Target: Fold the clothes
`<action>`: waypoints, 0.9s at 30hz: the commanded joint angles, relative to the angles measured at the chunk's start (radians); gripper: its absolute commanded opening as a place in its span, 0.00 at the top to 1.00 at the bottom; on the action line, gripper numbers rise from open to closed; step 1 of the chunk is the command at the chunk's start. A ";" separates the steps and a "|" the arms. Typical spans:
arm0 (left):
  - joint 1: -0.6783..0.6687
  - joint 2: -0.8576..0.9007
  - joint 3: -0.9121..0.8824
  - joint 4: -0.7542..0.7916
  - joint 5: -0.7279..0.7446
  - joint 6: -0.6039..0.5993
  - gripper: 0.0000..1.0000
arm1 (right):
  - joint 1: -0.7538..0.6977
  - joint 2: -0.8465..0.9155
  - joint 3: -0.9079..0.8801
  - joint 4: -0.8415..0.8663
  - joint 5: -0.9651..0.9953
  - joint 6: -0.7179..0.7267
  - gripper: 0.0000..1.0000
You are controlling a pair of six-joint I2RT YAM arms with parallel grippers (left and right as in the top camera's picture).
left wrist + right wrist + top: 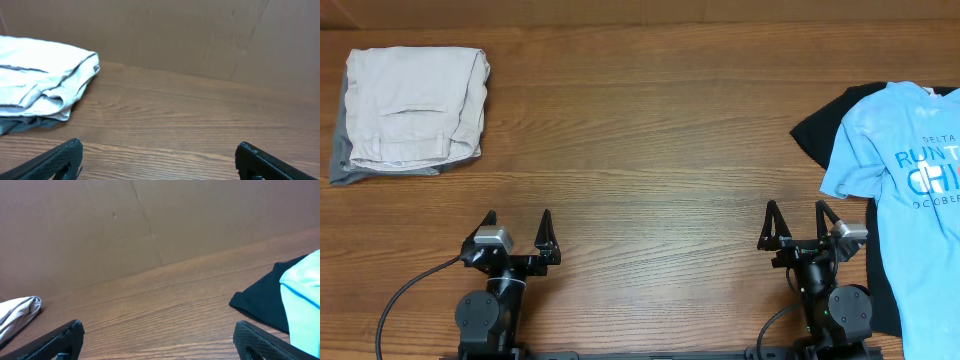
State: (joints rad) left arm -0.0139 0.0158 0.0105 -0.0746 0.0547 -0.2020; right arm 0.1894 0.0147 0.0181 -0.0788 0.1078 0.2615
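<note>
Overhead, the beige trousers (pixel 415 105) lie at the far left corner of the bench (pixel 650 130), already gathered into a compact, several-layered rectangle with a slit pocket facing up. They rest on a grey folded garment (pixel 345 165), of which only a strip shows along the left and near sides. The left fingers (pixel 546 238) and the right fingers (pixel 772 225) stand at the near edge, spread to their full width and holding nothing. Both are well apart from the trousers.

Handling, as a judgement: the cloth looks light, soft and limp. It would sag and unfold if lifted at one point, and the layers could slide over one another. The waistband and seamed edges look thickest and should give the firmest pinch. A hold at two corners of one edge, one arm on each, would keep the stack square. A deep pinch might also catch the grey garment below.

Limits of view: the number of layers and the state of the underside are hidden. The left wrist view shows only the near right part of the stack (pixel 45 70), and the right wrist view only a sliver. At the right edge a light blue T-shirt (pixel 910 190) overlies a black garment (pixel 820 125), and both are cut off by the frame.
</note>
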 commanded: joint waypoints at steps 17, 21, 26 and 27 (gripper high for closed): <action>-0.025 -0.012 -0.006 0.000 -0.014 0.150 0.00 | -0.006 -0.012 -0.010 0.006 -0.005 -0.004 0.00; -0.025 -0.012 -0.006 0.000 -0.014 0.150 0.00 | -0.006 -0.012 -0.010 0.006 -0.005 -0.004 0.00; -0.025 -0.012 -0.006 0.000 -0.014 0.150 0.00 | -0.006 -0.012 -0.010 0.006 -0.005 -0.004 0.00; -0.025 -0.012 -0.006 0.000 -0.014 0.150 0.00 | -0.006 -0.012 -0.010 0.006 -0.005 -0.004 0.00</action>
State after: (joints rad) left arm -0.0330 0.0158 0.0105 -0.0746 0.0547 -0.0734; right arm 0.1894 0.0147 0.0181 -0.0788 0.1078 0.2615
